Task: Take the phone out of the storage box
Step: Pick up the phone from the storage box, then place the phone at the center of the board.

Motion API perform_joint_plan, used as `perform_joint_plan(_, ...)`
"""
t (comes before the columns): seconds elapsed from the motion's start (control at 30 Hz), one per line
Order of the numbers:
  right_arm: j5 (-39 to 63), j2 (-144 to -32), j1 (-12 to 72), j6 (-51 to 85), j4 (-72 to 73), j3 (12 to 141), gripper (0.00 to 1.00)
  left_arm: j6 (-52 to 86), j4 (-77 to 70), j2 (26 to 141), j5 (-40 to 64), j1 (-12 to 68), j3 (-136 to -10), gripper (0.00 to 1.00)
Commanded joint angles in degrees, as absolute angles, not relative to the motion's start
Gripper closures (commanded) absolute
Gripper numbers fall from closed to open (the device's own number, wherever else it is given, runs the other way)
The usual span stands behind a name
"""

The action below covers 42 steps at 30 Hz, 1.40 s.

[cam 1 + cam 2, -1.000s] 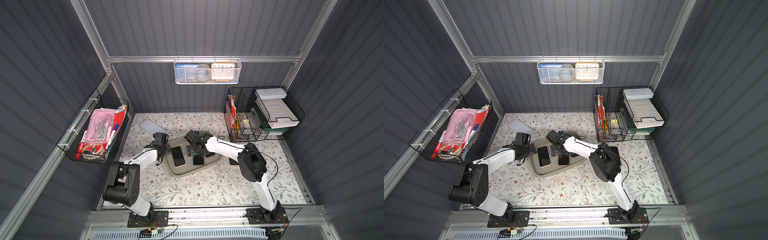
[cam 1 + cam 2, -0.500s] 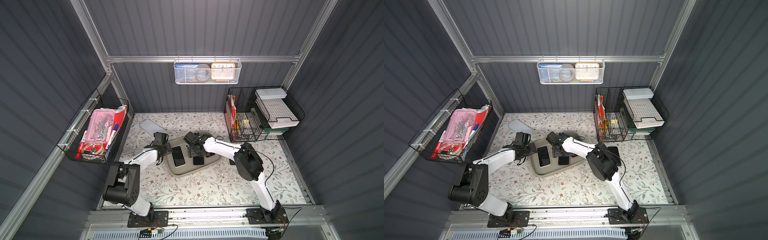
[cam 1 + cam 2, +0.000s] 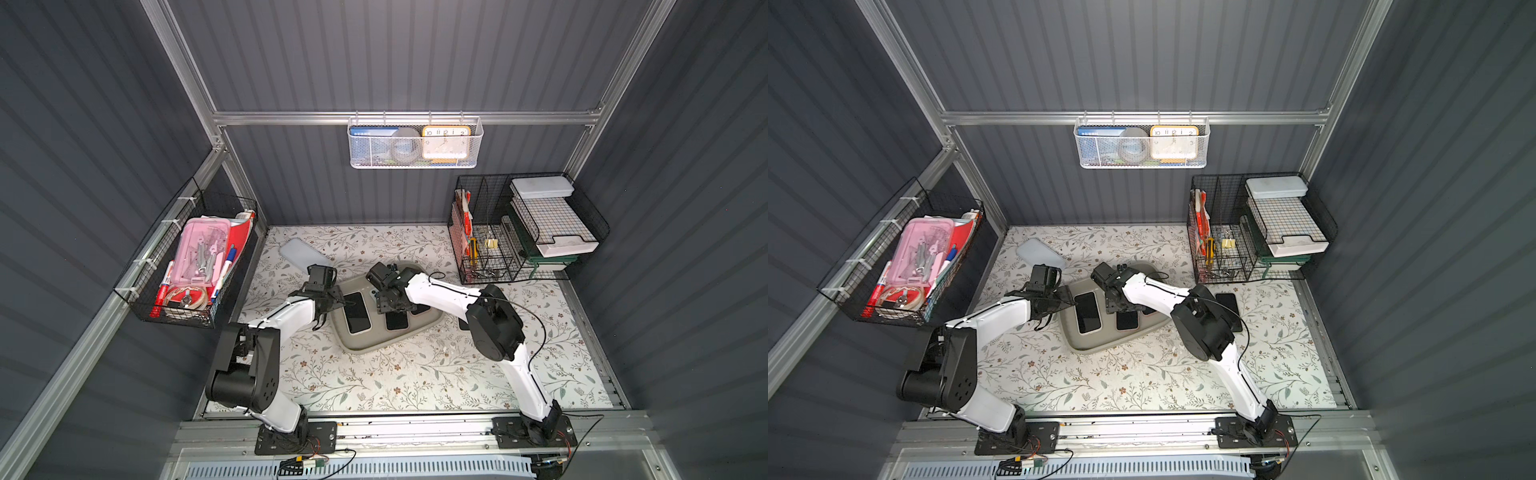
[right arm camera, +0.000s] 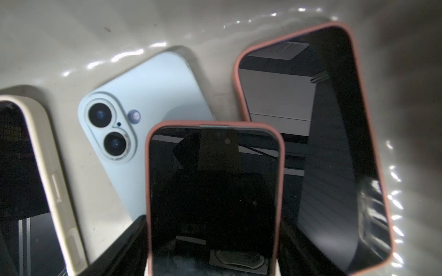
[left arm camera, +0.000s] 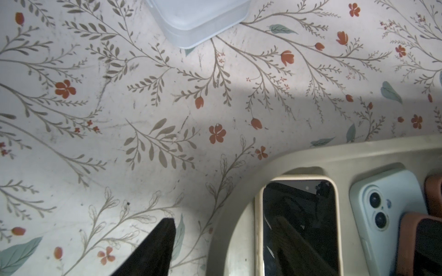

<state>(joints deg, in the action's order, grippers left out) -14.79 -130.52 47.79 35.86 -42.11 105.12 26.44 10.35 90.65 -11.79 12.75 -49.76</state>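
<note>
The grey-beige storage box lies mid-table with several phones in it. My right gripper reaches into it, both fingers pressed against the long edges of a pink-cased phone lying screen up. Beside that lie a cream-cased phone, a pale blue phone face down, and a second pink-cased phone. My left gripper stands open astride the box's left rim, one finger outside over the table.
A pale bluish slab lies behind the left gripper. Another dark phone lies on the table under the right arm. Black wire baskets stand at the back right and hang on the left wall.
The right gripper's jaws have narrowed onto the pink-cased phone, and the right arm's elbow has shifted slightly left. The left arm has not moved.
</note>
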Motion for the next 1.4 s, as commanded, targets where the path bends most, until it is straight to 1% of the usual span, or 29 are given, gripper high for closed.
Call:
perform_joint_plan(0.0,-17.5,-128.0,47.5,34.4,-44.9,105.8,0.36,25.4,10.9,91.4,-11.7,12.7,-49.4,0.31)
perform_joint_plan(0.3,-19.1,-117.6,46.8,33.3,-43.2,100.3,0.40,25.3,10.9,91.7,-11.5,12.7,-49.5,0.31)
perform_joint_plan(0.43,-19.6,-110.8,45.7,32.4,-42.8,96.2,0.39,25.3,10.8,91.8,-11.2,12.7,-49.5,0.31)
perform_joint_plan(0.53,-18.0,-104.3,43.7,31.1,-41.7,91.5,0.39,25.2,10.8,91.7,-11.2,12.7,-49.5,0.32)
perform_joint_plan(0.63,-14.2,-97.7,40.2,29.0,-41.0,85.7,0.39,25.1,10.7,91.5,-11.1,12.7,-49.4,0.32)
perform_joint_plan(0.73,-8.9,-91.4,34.9,26.1,-40.2,78.8,0.43,25.0,10.6,91.4,-10.9,12.7,-49.4,0.32)
perform_joint_plan(0.8,-6.3,-88.1,31.4,22.3,-39.5,74.4,0.43,25.0,10.6,91.4,-10.8,12.7,-49.4,0.32)
perform_joint_plan(0.83,-4.4,-86.7,29.8,18.7,-39.0,72.0,0.42,25.0,10.6,91.4,-10.9,12.7,-49.3,0.32)
perform_joint_plan(1.0,-1.1,-85.3,22.0,7.3,-41.6,66.8,0.39,25.0,10.5,91.2,-10.8,12.7,-49.1,0.32)
perform_joint_plan(1.1,0.0,-85.6,17.4,4.2,-42.8,65.2,0.40,25.0,10.2,91.4,-10.5,12.7,-49.0,0.32)
perform_joint_plan(1.2,1.8,-85.2,12.9,2.8,-41.2,62.9,0.42,24.9,10.1,91.7,-10.2,12.7,-49.0,0.32)
perform_joint_plan(1.37,4.1,-83.8,6.7,0.9,-36.0,58.1,0.42,24.8,10.0,91.8,-9.9,12.7,-48.9,0.32)
